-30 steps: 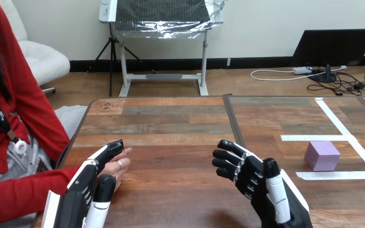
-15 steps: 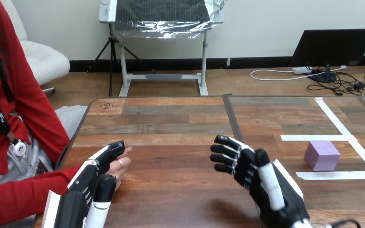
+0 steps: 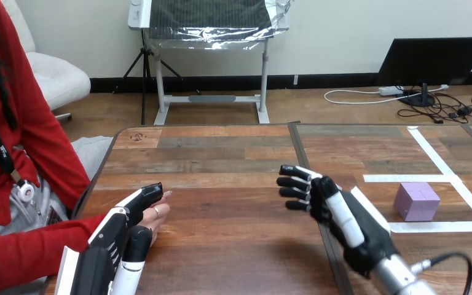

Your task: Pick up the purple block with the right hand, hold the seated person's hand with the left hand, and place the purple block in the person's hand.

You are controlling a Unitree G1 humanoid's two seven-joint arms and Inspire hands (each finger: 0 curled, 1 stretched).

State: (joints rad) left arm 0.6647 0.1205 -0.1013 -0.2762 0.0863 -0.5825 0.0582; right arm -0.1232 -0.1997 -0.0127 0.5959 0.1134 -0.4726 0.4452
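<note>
Near the counter's (image 3: 221,160) left edge: left hand (image 3: 115,228) — black, white-shelled — lying over the person's hand (image 3: 158,212) and covering part of it. The ringed finger and much of the person's hand showing on the right side. Gripping or merely resting on top: cannot tell. Base of the left hand cut off by the view's bottom edge.

Around the counter's middle: right hand (image 3: 335,212), open, fingers spread and loosely bent, holding nothing, with the silver forearm trailing back toward the near edge. Against half a second ago, reaches further from the near edge, with more forearm in sight. Left hand and person's hand as before.

Near the right edge: purple block (image 3: 416,201) — matte, cube-shaped, soft-cornered — standing on the dark wood-grain planks between white tape strips (image 3: 405,178). Apart from the right hand, on its right-edge side, untouched. Same spot as earlier.
</note>
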